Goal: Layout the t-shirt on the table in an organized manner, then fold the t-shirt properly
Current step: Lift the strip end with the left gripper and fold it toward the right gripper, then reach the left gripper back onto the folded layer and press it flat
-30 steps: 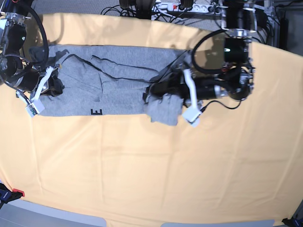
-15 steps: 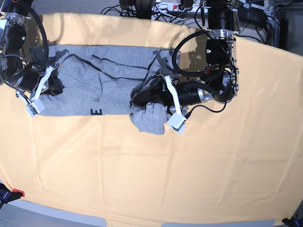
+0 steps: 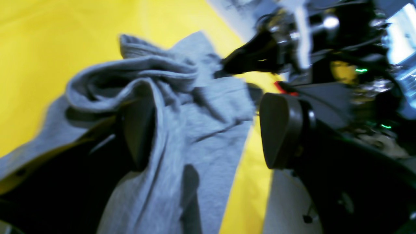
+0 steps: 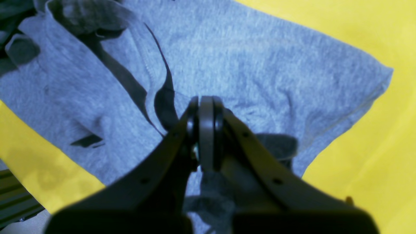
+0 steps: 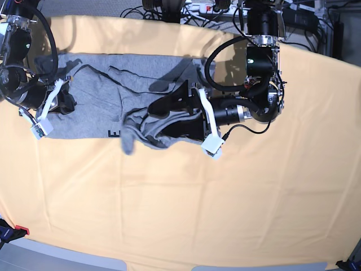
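Observation:
The grey t-shirt (image 5: 96, 107) lies crumpled along the far left of the yellow-orange table (image 5: 225, 197), with a black letter showing at its near edge. Its right end is thrown leftward into a loose bunch (image 5: 144, 127). My left gripper (image 5: 166, 118) stands open over that bunch. In the left wrist view the t-shirt (image 3: 195, 123) drapes over one finger (image 3: 139, 130), while the other finger (image 3: 279, 130) is bare. My right gripper (image 5: 66, 103) sits at the shirt's left end. The right wrist view shows the right gripper (image 4: 206, 130) shut, empty above the t-shirt (image 4: 227, 58).
Cables and a power strip (image 5: 208, 7) run behind the table's far edge. A small red object (image 5: 20, 230) sits at the front left corner. Bare yellow table cloth (image 4: 373, 146) spreads to the front and right of the shirt.
My left gripper has swung further left and opened, letting go of the shirt's bunched end. That end now lies flopped over the shirt's middle. The right arm has not moved.

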Robot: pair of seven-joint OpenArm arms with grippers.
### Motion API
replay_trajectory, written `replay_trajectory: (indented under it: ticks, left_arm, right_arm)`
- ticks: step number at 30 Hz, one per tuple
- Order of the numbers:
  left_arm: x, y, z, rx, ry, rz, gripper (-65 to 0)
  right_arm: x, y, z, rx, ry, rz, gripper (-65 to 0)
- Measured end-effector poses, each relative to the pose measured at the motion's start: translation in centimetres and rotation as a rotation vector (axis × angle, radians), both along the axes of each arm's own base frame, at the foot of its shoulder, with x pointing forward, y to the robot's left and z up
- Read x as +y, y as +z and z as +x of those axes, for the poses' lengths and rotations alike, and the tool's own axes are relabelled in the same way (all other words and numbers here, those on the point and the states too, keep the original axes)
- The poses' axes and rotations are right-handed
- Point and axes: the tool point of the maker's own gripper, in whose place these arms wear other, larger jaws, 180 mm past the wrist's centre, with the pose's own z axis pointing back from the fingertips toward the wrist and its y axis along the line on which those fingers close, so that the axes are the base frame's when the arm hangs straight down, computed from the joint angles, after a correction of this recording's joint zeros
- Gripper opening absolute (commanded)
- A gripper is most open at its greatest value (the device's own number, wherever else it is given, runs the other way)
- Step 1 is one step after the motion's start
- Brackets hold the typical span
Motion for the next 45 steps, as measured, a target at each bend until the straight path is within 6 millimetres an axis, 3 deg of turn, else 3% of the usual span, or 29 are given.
replay_trajectory:
  ticks: [3, 4, 5, 8, 12, 15, 19, 24, 27, 31, 34, 37, 41, 45]
  left_arm:
    - [-0.1, -0.3, -0.5, 0.009, -0.028, 0.013, -16.9]
    - [-0.1, -0.3, -0.5, 0.009, -0.029, 0.014, -20.6]
    - [0.0, -0.2, -0.5, 0.008, -0.026, 0.013, -28.2]
    - [0.4, 0.2, 0.3, -0.011, -0.010, 0.014, -65.0]
    - [0.8, 0.9, 1.1, -0.032, 0.009, 0.011, -65.0]
    - [0.3, 0.7, -0.1, -0.014, -0.048, 0.008, -65.0]
    - [-0.9, 2.8, -1.2, -0.017, -0.113, -0.109, -65.0]
    - [-1.5, 2.7, -1.7, -0.016, -0.143, -0.105, -65.0]
    - [0.6, 3.3, 0.4, -0.061, -0.056, -0.073, -65.0]
    - [6.7, 5.2, 4.2, -0.161, 0.147, -0.020, -65.0]
    - [11.0, 2.2, 4.9, -0.121, 0.257, 0.145, -65.0]
    - [13.2, -0.5, 5.1, -0.089, 0.329, 0.268, -65.0]
    - [13.1, -2.8, 4.5, -0.062, 0.328, 0.355, -65.0]
    - [10.9, -5.6, 2.4, -0.024, 0.224, 0.446, -65.0]
  right_arm:
    - [0.0, 0.0, 0.0, 0.000, 0.000, 0.000, -65.0]
    - [0.0, 0.0, 0.0, 0.000, 0.000, 0.000, -65.0]
    - [0.0, 0.0, 0.0, 0.000, 0.000, 0.000, -65.0]
    - [0.0, 0.0, 0.0, 0.000, 0.000, 0.000, -65.0]
    - [0.0, 0.0, 0.0, 0.000, 0.000, 0.000, -65.0]
    - [0.0, 0.0, 0.0, 0.000, 0.000, 0.000, -65.0]
    - [0.0, 0.0, 0.0, 0.000, 0.000, 0.000, -65.0]
    - [0.0, 0.0, 0.0, 0.000, 0.000, 0.000, -65.0]
    - [0.0, 0.0, 0.0, 0.003, 0.000, -0.002, -65.0]
    - [0.0, 0.0, -0.1, 0.004, 0.000, -0.002, -65.0]
    - [0.0, 0.0, -0.1, 0.003, 0.000, -0.002, -65.0]
    - [0.0, 0.0, 0.0, 0.003, 0.000, -0.002, -65.0]
    - [0.0, 0.0, -0.1, 0.003, 0.001, -0.001, -65.0]
    - [0.0, 0.0, 0.0, 0.002, 0.001, 0.002, -65.0]
